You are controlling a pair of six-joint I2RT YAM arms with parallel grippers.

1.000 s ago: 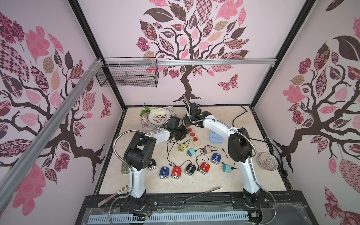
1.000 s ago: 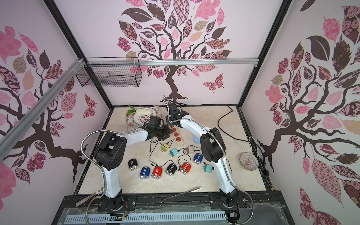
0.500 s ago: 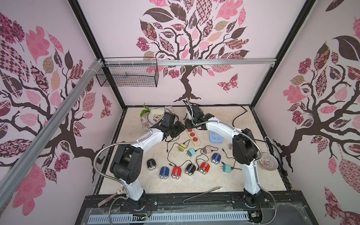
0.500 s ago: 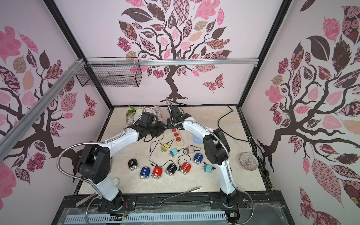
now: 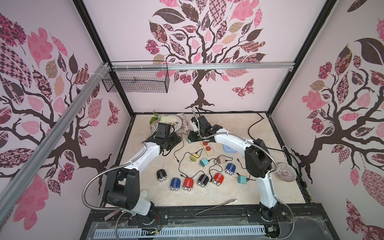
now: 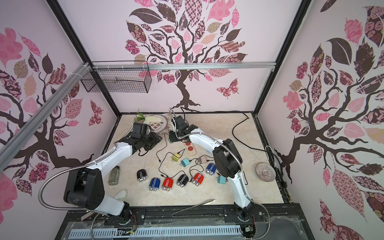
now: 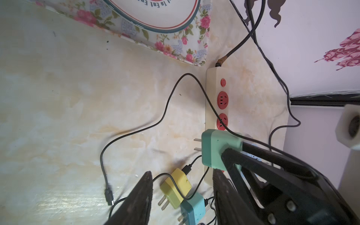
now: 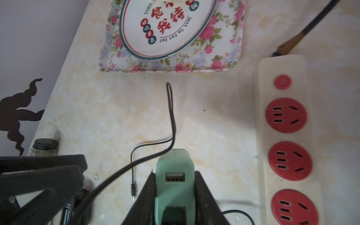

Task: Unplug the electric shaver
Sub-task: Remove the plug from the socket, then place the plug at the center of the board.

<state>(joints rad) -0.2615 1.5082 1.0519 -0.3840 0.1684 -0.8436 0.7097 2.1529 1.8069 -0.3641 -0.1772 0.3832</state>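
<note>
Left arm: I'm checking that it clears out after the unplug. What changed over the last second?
The left arm swung back toward the left wall, elbow dropping toward the front-left corner, carrying the open left gripper away from the power strip. The right gripper stayed shut on the mint-green charger; the shavers did not move.

Surface: beige marbled tabletop [image 5: 232, 122].

Far left corner in the top views: floral tray [image 8: 231, 44]. Beside it lies a cream power strip [image 5: 207, 148], red sockets facing up. A loose black cable [image 7: 165, 109] lies curled across the top.

Near the strip:
- yellow adapter [image 5: 194, 157]
- teal adapter [image 5: 203, 162]
- pinkish adapter [image 5: 220, 160]
- pale blue block [image 5: 228, 148], partly covered, possibly another socket unit

Nearer the front, in a loose row:
- black shaver [image 5: 161, 175]
- blue shaver [image 5: 175, 184]
- red shaver [image 5: 188, 183]
- second black shaver [image 5: 202, 180]
- second red shaver [image 5: 217, 179]
- second blue shaver [image 5: 229, 168]
- pale teal adapter [image 5: 242, 179]

Right edge: ribbed glass dish [image 5: 286, 172].
Left edge: small jar [image 6: 114, 175].
</note>
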